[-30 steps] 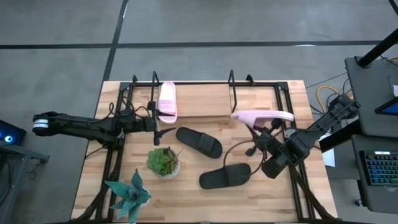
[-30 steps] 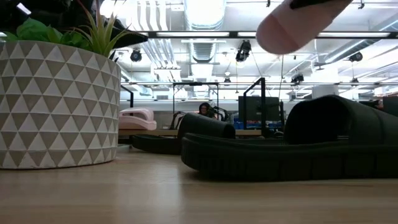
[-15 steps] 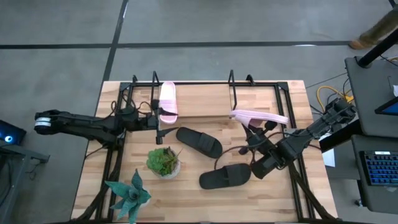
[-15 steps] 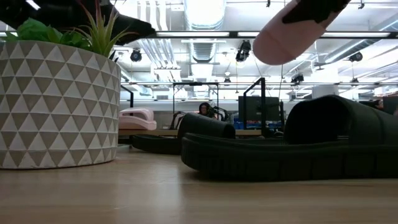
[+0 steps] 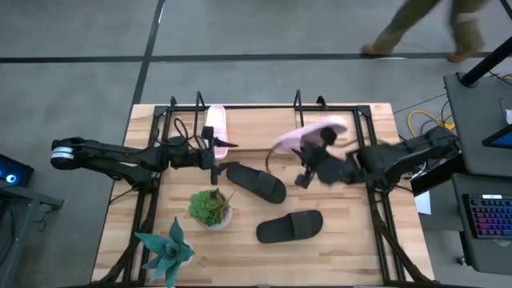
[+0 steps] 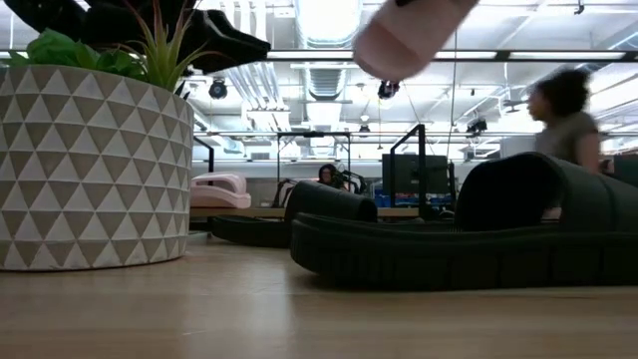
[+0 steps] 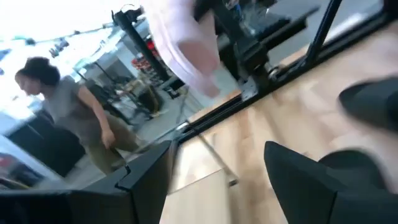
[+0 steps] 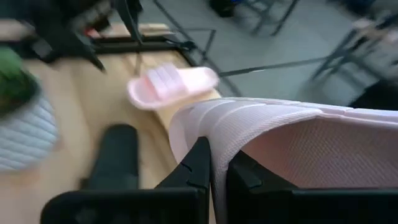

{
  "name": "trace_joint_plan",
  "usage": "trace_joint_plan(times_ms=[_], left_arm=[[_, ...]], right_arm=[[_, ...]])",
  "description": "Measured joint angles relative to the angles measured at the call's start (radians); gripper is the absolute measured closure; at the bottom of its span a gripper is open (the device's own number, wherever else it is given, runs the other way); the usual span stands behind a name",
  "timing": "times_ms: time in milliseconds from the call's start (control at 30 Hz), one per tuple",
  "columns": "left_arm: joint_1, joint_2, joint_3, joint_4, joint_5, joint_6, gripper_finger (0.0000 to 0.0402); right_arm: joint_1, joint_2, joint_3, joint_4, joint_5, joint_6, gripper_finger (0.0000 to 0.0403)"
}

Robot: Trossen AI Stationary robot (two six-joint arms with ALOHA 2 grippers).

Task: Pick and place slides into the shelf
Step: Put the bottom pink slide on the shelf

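The right end effector (image 5: 314, 170) is holding one pale pink slide (image 5: 310, 134) in the air at the upper right of centre in the high view, its fingers (image 8: 198, 163) clamped tight on the thin edge of the sole. That grip looks like the weak point: the slide is sticking far out from the pinch and is tilted, so a fast swing could make it pivot or slip free before it is over the shelf (image 5: 298, 102).

The shelf's thin upright loops are standing just beside the carried slide, along the top edge of the surface. If the toe catches one on the way down, the slide could be levered out of the fingers or the light wire frame could be pushed askew.

The other pink slide (image 5: 214, 130) is already lying on the shelf at upper centre-left. The left end effector (image 5: 214, 150) is sitting right beside it, fingers apart and gripping nothing, so a stray nudge there could knock that slide off.

Two black slides are waiting on the surface, one (image 5: 255, 182) at centre and one (image 5: 290, 226) at lower centre, close to the potted plant (image 5: 211, 208), which could crowd later pickups.

A person (image 6: 564, 112) is walking past beyond the surface, well apart.
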Motion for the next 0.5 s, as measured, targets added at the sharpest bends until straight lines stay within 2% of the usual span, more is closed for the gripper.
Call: trace_joint_plan(times_ms=[133,267,500], left_arm=[[0.000,-0.005,0.000,0.002,-0.060,0.168,0.0163],[-0.003,-0.006,0.000,0.008,-0.134,0.364,0.0163],[-0.033,0.048,-0.001,0.194,-0.255,0.626,0.0163]], right_arm=[[-0.107,0.001,0.097,0.001,-0.207,-0.022,0.0392],[-0.204,0.011,0.150,0.001,-0.348,-0.024,0.0392],[-0.282,0.029,0.178,0.004,-0.433,-0.050,0.0392]])
